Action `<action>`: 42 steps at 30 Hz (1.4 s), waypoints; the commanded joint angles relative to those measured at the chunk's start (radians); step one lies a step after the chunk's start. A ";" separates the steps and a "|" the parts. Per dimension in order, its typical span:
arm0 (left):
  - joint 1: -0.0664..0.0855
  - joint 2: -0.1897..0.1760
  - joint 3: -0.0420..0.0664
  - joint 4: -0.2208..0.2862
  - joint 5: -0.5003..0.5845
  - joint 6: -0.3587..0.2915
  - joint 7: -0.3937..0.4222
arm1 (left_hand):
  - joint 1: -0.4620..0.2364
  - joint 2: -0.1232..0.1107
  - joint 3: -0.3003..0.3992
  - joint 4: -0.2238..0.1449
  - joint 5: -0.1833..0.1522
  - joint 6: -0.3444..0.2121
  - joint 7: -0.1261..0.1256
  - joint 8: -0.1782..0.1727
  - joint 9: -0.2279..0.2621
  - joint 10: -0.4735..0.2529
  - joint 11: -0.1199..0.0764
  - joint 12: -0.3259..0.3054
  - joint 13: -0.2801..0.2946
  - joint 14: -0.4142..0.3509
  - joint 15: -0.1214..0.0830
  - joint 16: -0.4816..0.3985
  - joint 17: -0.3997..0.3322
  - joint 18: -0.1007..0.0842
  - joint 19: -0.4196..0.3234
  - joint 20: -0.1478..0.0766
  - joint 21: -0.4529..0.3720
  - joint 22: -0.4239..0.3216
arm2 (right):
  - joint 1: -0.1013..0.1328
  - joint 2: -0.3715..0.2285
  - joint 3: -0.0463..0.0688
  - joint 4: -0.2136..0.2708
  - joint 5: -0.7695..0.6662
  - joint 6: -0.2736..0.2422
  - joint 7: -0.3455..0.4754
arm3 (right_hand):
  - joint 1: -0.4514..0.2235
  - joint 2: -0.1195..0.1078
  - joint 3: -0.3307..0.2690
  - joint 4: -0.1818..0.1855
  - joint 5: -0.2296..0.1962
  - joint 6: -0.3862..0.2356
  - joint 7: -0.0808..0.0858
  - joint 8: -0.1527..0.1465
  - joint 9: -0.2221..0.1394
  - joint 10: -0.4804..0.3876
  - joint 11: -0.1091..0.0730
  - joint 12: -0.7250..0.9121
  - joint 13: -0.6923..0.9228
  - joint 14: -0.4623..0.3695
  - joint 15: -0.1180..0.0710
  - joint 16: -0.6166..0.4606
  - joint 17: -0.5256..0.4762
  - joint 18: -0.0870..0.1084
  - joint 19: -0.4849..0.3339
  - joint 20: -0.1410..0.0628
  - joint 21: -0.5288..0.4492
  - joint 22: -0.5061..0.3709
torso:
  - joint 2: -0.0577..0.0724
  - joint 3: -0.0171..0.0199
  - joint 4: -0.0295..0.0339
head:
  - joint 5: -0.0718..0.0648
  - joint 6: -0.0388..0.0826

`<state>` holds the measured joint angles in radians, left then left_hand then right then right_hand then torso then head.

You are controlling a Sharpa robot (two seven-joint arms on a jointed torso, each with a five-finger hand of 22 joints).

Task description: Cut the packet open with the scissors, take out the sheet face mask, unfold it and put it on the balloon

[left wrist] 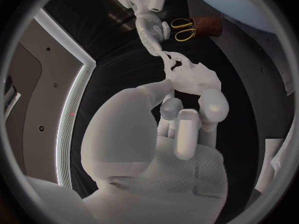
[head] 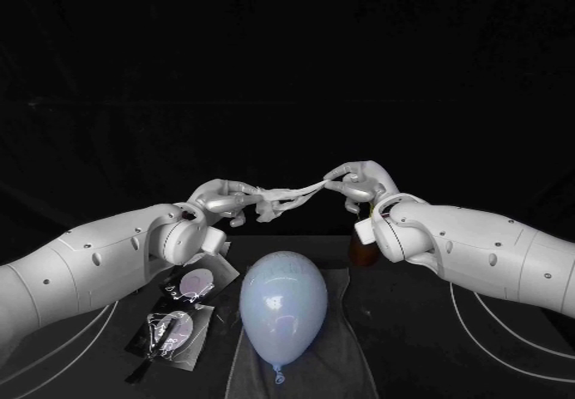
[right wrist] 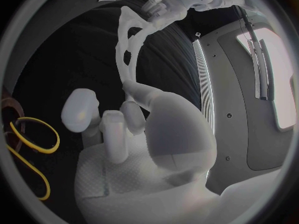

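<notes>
Sheet face mask (head: 287, 194) hangs in the air, pulled out into a twisted strip between the two hands, above the far part of the worktop (head: 407, 357). We see the left hand (head: 222, 199) pinching the left end, where the material is still bunched and droops a little under the fingers. The right hand (head: 360, 184) pinches the right end between thumb and finger, slightly higher.

From the left wrist we look past the left hand (left wrist: 156, 149) at the crumpled mask (left wrist: 196, 79), with the right hand (left wrist: 149, 27) gripping its far tip. From the right wrist, the right hand (right wrist: 137, 134) holds one end and the mask (right wrist: 127, 50) runs as an open, holed band to the left hand (right wrist: 165, 7).

Below the hands, the pale blue balloon (head: 284, 303) lies lengthwise on the worktop, knot toward the near edge. To its left lies the packet (head: 176, 331), with another shiny piece (head: 192, 284) just beyond it. The yellow-handled scissors (left wrist: 182, 29) (right wrist: 28, 149) stand in a brown holder (left wrist: 209, 27) on the right, beside the right arm.
</notes>
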<state>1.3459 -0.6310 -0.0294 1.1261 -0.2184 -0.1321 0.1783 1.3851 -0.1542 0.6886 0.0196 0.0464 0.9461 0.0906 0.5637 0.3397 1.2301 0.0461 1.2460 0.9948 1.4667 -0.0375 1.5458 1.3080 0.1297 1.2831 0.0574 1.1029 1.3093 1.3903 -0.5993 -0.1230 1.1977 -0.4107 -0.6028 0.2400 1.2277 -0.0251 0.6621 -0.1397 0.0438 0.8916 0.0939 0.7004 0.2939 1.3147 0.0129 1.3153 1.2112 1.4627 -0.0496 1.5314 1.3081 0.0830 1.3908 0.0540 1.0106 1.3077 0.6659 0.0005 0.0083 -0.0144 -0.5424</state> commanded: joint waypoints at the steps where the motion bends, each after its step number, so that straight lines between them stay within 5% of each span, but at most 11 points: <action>1: 0.012 -0.006 0.001 0.013 -0.133 -0.002 0.054 | -0.012 -0.001 0.012 -0.007 0.005 0.009 -0.001 0.002 0.088 0.034 -0.035 -0.003 -0.001 0.044 -0.008 0.002 0.088 -0.021 0.008 -0.001 0.009 0.055 | -0.001 0.005 -0.001 -0.026 -0.124 0.010 -0.063 | -0.007 -0.001 0.006 0.000 0.005 0.007 -0.003 0.002 0.002 -0.001 0.002 0.003 0.001 0.079 0.000 0.005 0.160 0.016 -0.004 0.003 -0.003 0.130 | 0.000 0.0003 -0.0011 | 0.001 0.000; 14: 0.039 -0.037 0.027 0.073 -0.229 -0.004 0.090 | -0.024 -0.001 0.033 -0.025 0.005 0.011 -0.001 0.000 0.088 0.030 -0.034 -0.010 -0.010 0.048 -0.008 0.003 0.096 -0.026 0.024 -0.003 0.033 0.067 | -0.016 0.034 -0.017 -0.099 -0.266 0.138 -0.231 | -0.007 -0.002 0.006 0.000 0.005 0.007 -0.003 0.003 0.002 -0.001 0.002 0.003 0.001 0.080 0.000 0.006 0.160 0.017 -0.005 0.003 -0.007 0.129 | 0.000 0.0010 0.0004 | 0.004 0.000; 21: 0.053 -0.048 0.031 0.089 -0.264 -0.001 0.079 | -0.028 -0.002 0.039 -0.030 0.005 0.012 0.000 0.000 0.087 0.032 -0.034 -0.010 -0.010 0.049 -0.008 0.003 0.097 -0.026 0.027 -0.003 0.037 0.069 | -0.023 0.031 -0.021 -0.087 -0.280 0.154 -0.232 | -0.008 -0.003 0.006 -0.001 0.005 0.007 -0.003 0.003 0.002 -0.001 0.002 0.003 0.001 0.080 0.000 0.006 0.161 0.017 -0.005 0.003 -0.008 0.129 | 0.000 0.0010 -0.0007 | 0.003 -0.001; 32: 0.062 -0.064 0.031 0.100 -0.280 -0.001 0.052 | -0.037 -0.003 0.049 -0.039 0.005 0.015 0.000 0.000 0.088 0.034 -0.034 -0.011 -0.012 0.051 -0.008 0.004 0.101 -0.028 0.032 -0.004 0.044 0.072 | -0.026 -0.009 -0.020 0.011 -0.177 0.104 -0.136 | -0.008 -0.002 0.006 -0.001 0.005 0.007 -0.003 0.003 0.002 -0.002 0.002 0.002 0.000 0.079 0.000 0.005 0.159 0.018 -0.006 0.003 -0.011 0.128 | -0.001 0.0031 0.0007 | 0.002 0.000; 42: 0.063 -0.089 0.030 0.141 -0.264 -0.007 0.021 | -0.042 -0.003 0.054 -0.043 0.005 0.016 0.001 0.000 0.088 0.036 -0.034 -0.011 -0.012 0.052 -0.008 0.004 0.102 -0.029 0.036 -0.004 0.049 0.075 | -0.024 -0.070 -0.012 0.138 -0.081 0.089 -0.057 | -0.008 -0.002 0.007 -0.001 0.005 0.007 -0.003 0.003 0.002 -0.002 0.002 0.002 0.000 0.079 0.000 0.005 0.159 0.018 -0.006 0.003 -0.011 0.128 | -0.004 0.0014 -0.0015 | 0.004 0.004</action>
<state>1.4066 -0.7170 -0.0002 1.2578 -0.4903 -0.1351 0.2151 1.3510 -0.1568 0.7358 -0.0220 0.0460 0.9574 0.0912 0.5596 0.3460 1.2602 0.0161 1.2393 0.9822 1.4668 -0.0371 1.5439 1.3080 0.1153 1.3116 0.0502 1.1461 1.3082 1.3645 -0.6619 -0.1371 1.3198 -0.5532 -0.5013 0.1199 1.2278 -0.0252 0.6626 -0.1392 0.0464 0.8926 0.0888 0.7004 0.2956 1.3147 0.0129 1.3154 1.2095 1.4627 -0.0496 1.5316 1.3081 0.0829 1.3908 0.0540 1.0042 1.3075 0.6645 0.0024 0.0075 -0.0108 -0.5389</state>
